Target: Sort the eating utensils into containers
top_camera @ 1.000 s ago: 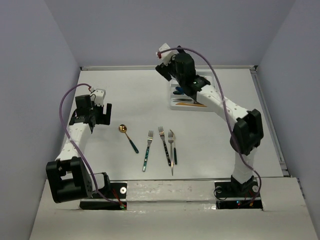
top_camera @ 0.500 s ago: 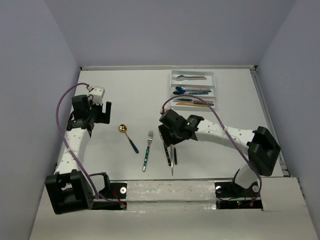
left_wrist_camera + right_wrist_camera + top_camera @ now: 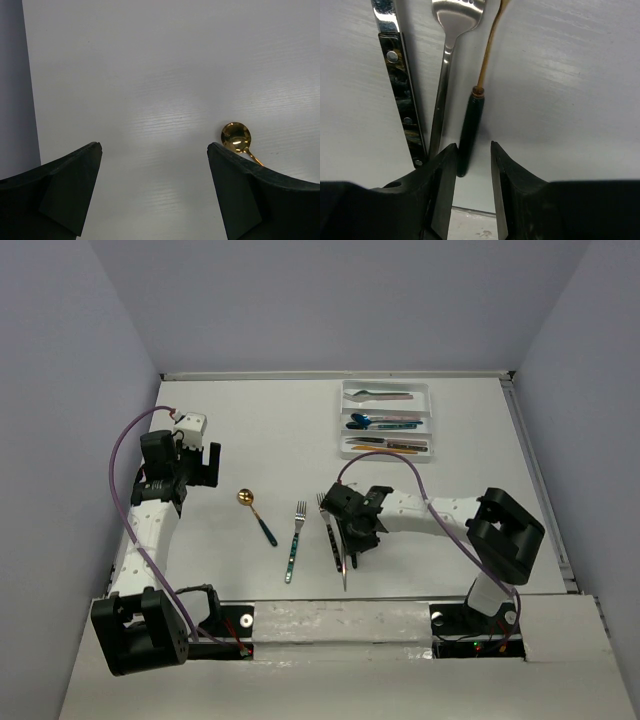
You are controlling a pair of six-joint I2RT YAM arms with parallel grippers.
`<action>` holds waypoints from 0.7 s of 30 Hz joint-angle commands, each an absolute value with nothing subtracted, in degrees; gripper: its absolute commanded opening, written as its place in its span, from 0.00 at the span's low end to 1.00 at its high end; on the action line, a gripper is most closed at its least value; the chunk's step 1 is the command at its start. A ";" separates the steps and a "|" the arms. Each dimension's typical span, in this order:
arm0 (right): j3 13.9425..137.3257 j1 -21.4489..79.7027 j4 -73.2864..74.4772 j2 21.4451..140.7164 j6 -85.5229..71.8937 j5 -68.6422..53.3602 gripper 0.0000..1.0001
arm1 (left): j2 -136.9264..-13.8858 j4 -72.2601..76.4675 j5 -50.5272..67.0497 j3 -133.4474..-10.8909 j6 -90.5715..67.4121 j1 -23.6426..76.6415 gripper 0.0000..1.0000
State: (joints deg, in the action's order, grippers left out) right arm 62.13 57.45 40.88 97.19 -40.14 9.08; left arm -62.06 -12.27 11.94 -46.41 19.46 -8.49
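On the white table lie a gold spoon with a teal handle, a teal-handled fork, and a tight group of utensils. In the right wrist view that group is a black riveted handle, a silver fork and a gold utensil with a dark green handle. My right gripper is down at the green handle's end. Its jaws are narrowed but still apart, and the handle tip lies against the left finger. My left gripper hovers open over bare table, left of the spoon's bowl.
The white cutlery tray sits at the back right, its three long compartments each holding utensils. A raised table edge runs along the right side. The grey side walls close in on both sides.
My right arm swung from over the tray down to the utensil group at the table's front, and its jaws narrowed around the green handle's end. The left arm shifted slightly.
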 commanded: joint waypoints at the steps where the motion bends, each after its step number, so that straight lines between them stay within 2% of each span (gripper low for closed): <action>1: 63.54 57.48 40.52 99.66 -40.52 12.04 0.38 | -60.73 -11.95 12.57 -45.79 20.04 -8.96 0.99; 8: 64.25 56.95 40.61 103.62 -39.64 14.23 0.37 | -61.08 -11.87 12.57 -45.70 20.04 -9.05 0.99; 17: 62.05 50.01 39.29 104.59 -37.27 17.40 0.34 | -61.17 -11.78 12.66 -45.62 20.13 -9.05 0.99; 19: 61.61 49.48 38.32 105.11 -35.87 17.40 0.26 | -61.17 -11.78 12.66 -45.70 20.13 -9.14 0.99; 20: 61.35 49.48 37.97 105.20 -35.42 17.49 0.10 | -61.35 -11.78 12.66 -45.70 20.13 -9.14 0.99; 21: 60.83 49.48 37.62 105.38 -34.98 17.58 0.02 | -61.43 -11.78 12.66 -45.70 20.13 -9.14 0.99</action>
State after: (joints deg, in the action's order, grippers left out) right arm 63.86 49.82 39.59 101.75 -37.80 13.08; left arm -62.06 -12.29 11.99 -46.39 19.49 -8.75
